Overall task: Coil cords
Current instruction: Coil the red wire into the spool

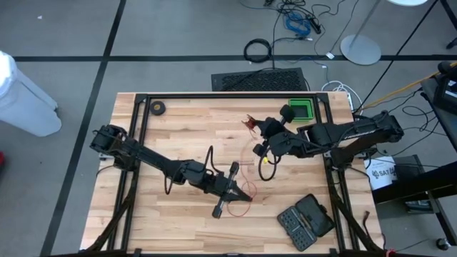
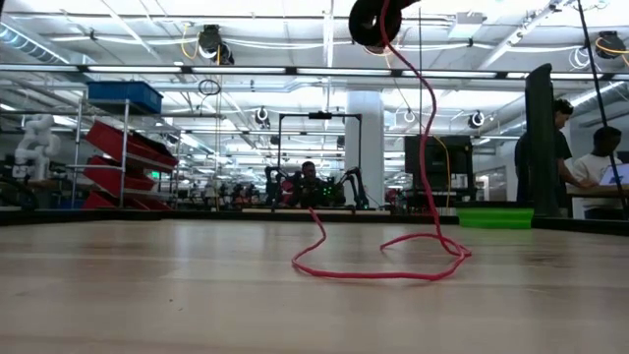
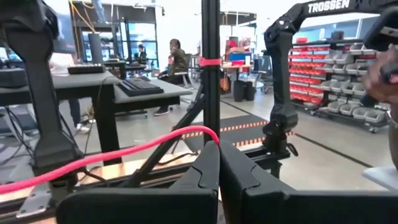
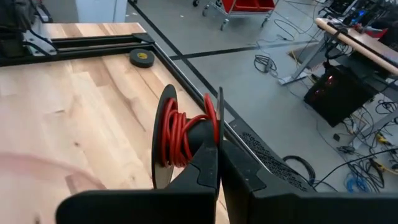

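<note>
The thin red cord [image 1: 248,194] lies in a loose loop on the wooden table [image 2: 373,273] and rises to its black reel [image 4: 183,134]. The reel is held high over the table [image 2: 373,20]. My right gripper [image 4: 219,140] is shut on the reel right of the table's middle [image 1: 265,134]. My left gripper [image 3: 217,140] is shut on the cord near the table's middle [image 1: 235,187]. Several turns of red cord are wound on the reel's hub. My left gripper pinches a single strand of the cord [image 3: 210,131] between its two fingertips. The fingers lie about level, pointing toward the right arm. The cord runs off to one side in a slack curve [image 3: 93,158]. My right gripper pinches one thin flange of the reel [image 4: 219,109] between its two fingers. One finger [image 4: 205,162] sits inside between the flanges, against the wound cord, and the other is outside. The reel is lifted clear of the table, and the cord hangs slack below it [image 2: 429,147].
A small black ring-shaped roll [image 1: 158,108] lies at the table's far left. A green bin [image 1: 301,108] stands at the far right and a black case [image 1: 307,220] at the near right. A thick black cable ring [image 1: 257,50] lies on the floor. People sit beyond the table.
</note>
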Available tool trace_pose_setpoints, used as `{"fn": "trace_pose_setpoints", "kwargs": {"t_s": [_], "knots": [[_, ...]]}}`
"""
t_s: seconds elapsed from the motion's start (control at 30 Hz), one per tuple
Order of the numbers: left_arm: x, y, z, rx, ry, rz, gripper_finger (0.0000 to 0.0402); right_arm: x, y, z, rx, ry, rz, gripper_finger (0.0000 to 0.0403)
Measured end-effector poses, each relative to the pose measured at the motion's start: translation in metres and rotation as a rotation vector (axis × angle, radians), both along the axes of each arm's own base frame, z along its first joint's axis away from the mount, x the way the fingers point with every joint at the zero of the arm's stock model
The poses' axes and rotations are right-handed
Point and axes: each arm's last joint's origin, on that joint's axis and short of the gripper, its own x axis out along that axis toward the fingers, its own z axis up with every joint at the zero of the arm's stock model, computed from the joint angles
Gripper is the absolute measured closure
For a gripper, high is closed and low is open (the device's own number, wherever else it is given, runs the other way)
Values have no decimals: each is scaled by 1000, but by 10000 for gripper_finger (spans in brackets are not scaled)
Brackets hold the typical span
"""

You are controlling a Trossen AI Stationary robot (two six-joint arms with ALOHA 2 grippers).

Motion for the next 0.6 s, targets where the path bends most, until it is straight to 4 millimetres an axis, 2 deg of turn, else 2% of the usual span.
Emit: {"fn": "trace_pose_setpoints", "kwargs": {"t_s": [0.27, 0.47, 0.6], "knots": [[-1, 4, 2, 32, 13, 87, 402, -1, 5, -1, 7, 10, 27, 403], [-19, 14, 34, 39, -19, 140, 402, -4, 6, -2, 43, 46, 79, 403], [-34, 28, 56, 40, -8, 201, 402, -4, 6, -2, 52, 50, 92, 403]]}}
